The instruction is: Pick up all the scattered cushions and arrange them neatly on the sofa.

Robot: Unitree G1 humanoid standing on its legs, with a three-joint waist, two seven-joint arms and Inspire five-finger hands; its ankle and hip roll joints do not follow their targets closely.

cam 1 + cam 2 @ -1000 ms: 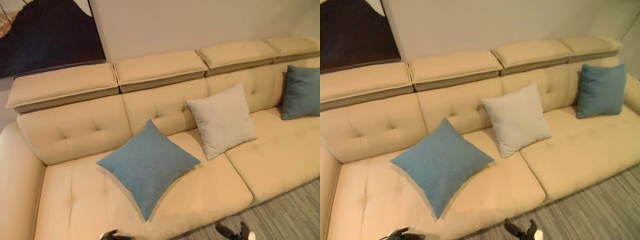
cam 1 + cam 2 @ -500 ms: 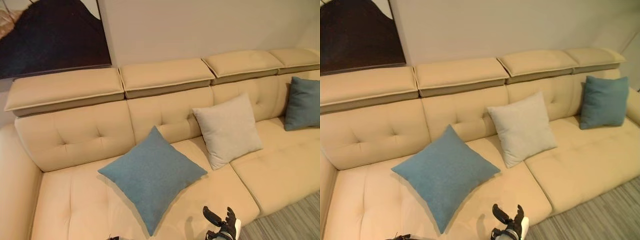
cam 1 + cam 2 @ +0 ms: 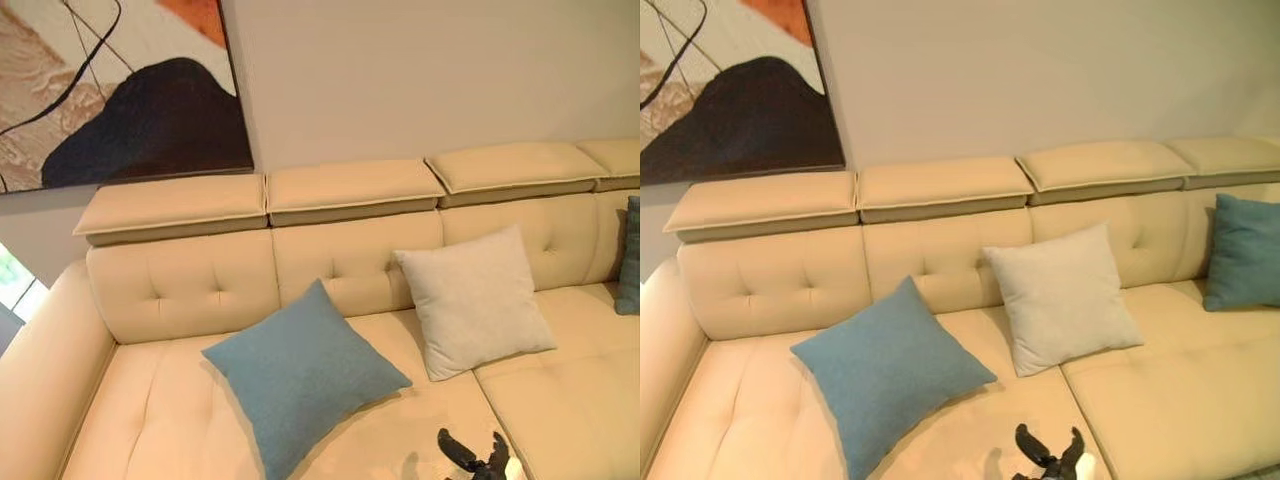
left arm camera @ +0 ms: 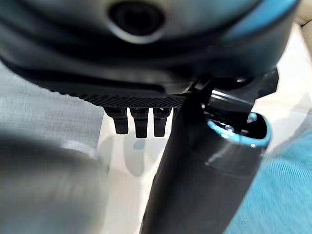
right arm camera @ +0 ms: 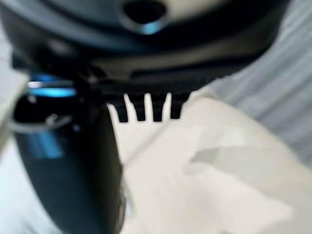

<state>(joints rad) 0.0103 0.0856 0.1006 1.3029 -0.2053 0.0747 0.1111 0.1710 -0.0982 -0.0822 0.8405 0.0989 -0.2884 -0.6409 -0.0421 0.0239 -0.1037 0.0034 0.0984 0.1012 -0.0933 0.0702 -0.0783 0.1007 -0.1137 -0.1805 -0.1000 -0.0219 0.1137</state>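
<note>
The right hand point(image 3: 478, 459), dark with straight, spread fingers, rises at the lower edge of the head views above the front of the long cream tufted leather sofa point(image 3: 770, 400); it holds nothing. In its own wrist view the fingers point(image 5: 146, 108) reach straight out over pale upholstery, with grey striped floor point(image 5: 273, 73) beyond.

Just to this hand's left and a little farther back lies a large square blue fabric cushion point(image 3: 305, 372), turned corner-up like a diamond, flat on the seat and apart from the hand. Behind the hand, a square off-white fabric cushion point(image 3: 1060, 298) leans against the backrest over the seam between two seat pads. Well off to the hand's right, a second teal-blue fabric cushion point(image 3: 1245, 252) stands against the backrest near the sofa's far end.

The left hand point(image 4: 141, 119) appears in its own wrist view with relaxed, uncurled fingers gripping nothing, above cream sofa surface, with blue cloth just beside the thumb.

On the wall behind the sofa's left part hangs a large abstract painting point(image 3: 120, 90) in dark, beige and orange.
</note>
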